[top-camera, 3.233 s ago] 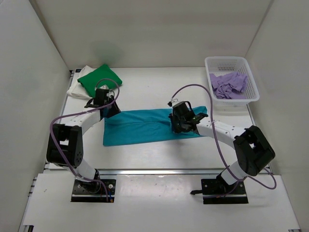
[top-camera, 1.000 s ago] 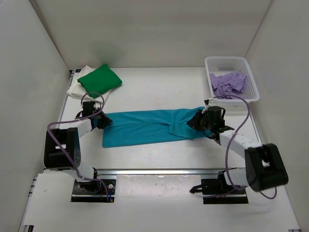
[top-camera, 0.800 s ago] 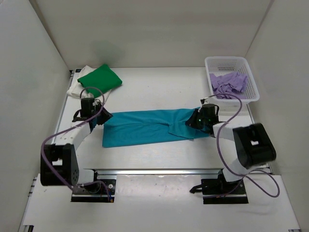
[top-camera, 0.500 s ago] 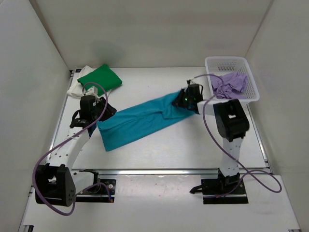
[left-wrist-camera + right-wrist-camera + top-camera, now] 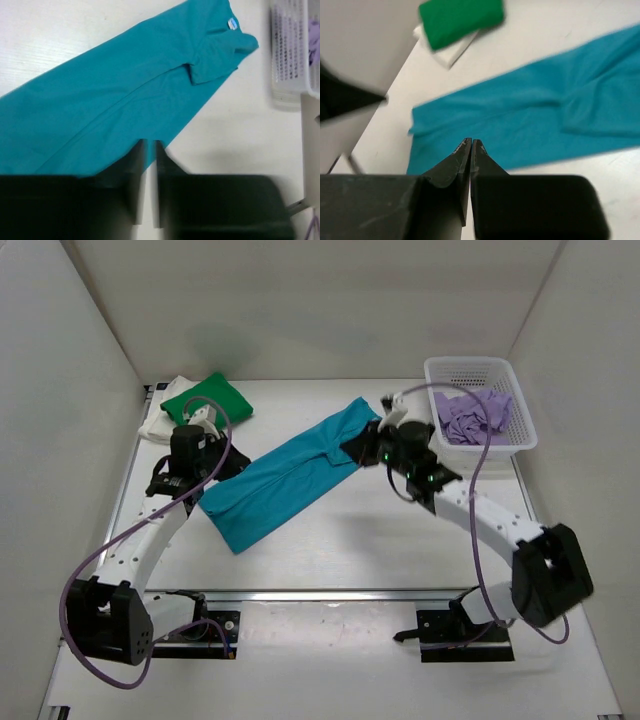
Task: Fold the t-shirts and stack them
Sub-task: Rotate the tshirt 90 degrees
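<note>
At the far left the green t-shirt (image 5: 207, 400) lies folded on the cream-white t-shirt (image 5: 160, 423), and this is, I think, the stack you must build on. Just beside it your left gripper (image 5: 149, 146) hangs above the table with its fingers nearly together, only a thin slit between them, and nothing is held in it. The teal t-shirt (image 5: 285, 475) lies flat on the table as a long narrow band, folded lengthwise, running on a slant from the near left to the far middle. Its collar end, with the small white neck label (image 5: 231, 23), points toward the basket. This cloth looks light, thin and very soft, so it will sag and drag, and it has no stiffness to keep a fold. I judge it best to pinch both layers at the corners of one short end, not in the middle, and to lift low. Your right gripper (image 5: 471, 144) hovers over the collar end with its fingers pressed fully together, empty. At the far right the white mesh basket (image 5: 480, 368) holds the lilac t-shirt (image 5: 470, 416), crumpled.
</note>
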